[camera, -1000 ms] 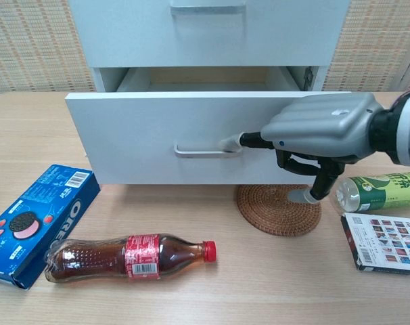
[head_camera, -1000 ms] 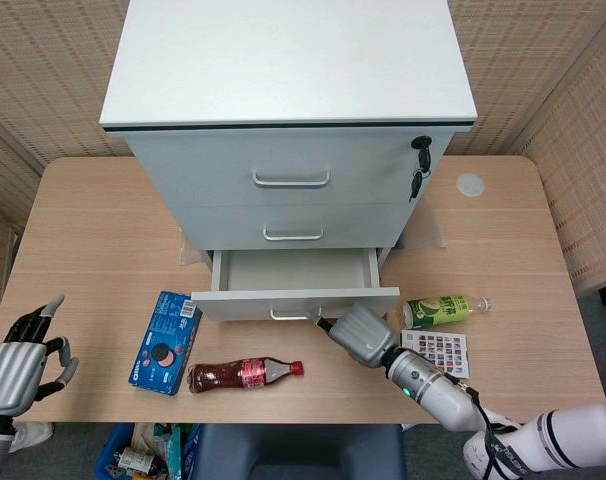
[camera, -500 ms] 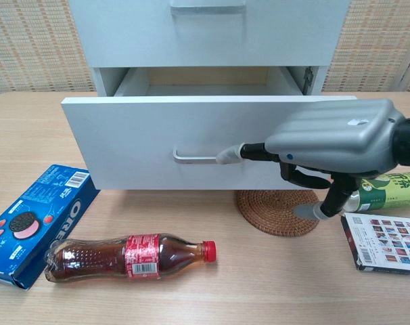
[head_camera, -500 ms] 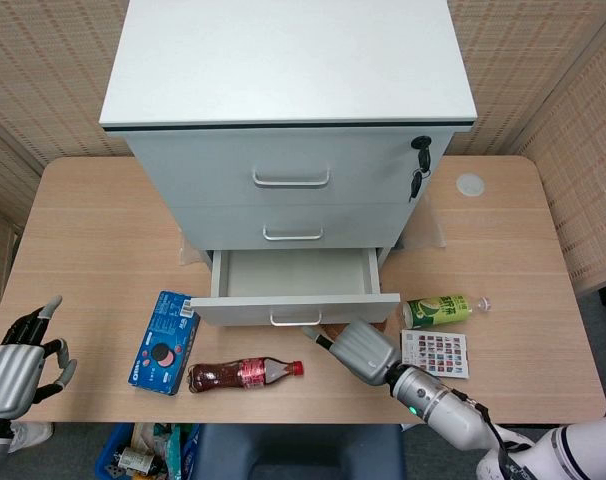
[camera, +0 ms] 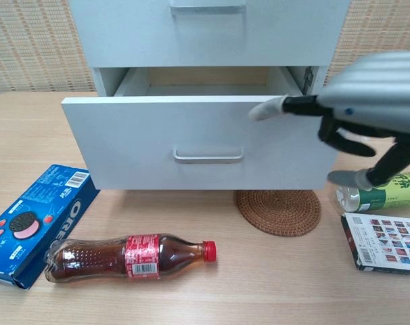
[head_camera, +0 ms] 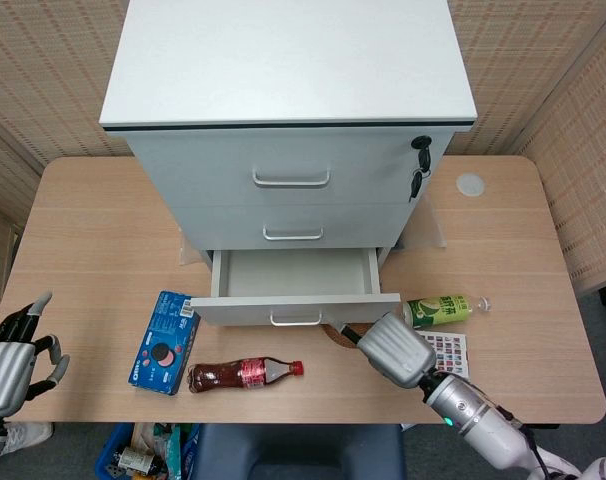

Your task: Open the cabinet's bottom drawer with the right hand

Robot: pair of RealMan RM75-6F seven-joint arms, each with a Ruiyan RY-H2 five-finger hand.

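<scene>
The white cabinet stands at the back of the table. Its bottom drawer is pulled out, and its inside looks bare. The drawer front carries a metal handle with nothing touching it. My right hand hovers in front of the drawer's right end, above handle height, one finger stretched out to the left and the thumb pointing down; it holds nothing. In the head view the right hand sits just below the drawer's right corner. My left hand hovers at the lower left edge, holding nothing.
A blue Oreo box and a cola bottle lie in front of the drawer's left half. A woven coaster sits under its right end. A green bottle and a colourful printed box lie right. Keys hang from the lock.
The drawer slid out a little further. My right hand then let go of the handle and moved up and to the right, away from the drawer front. The left hand barely shifted.
</scene>
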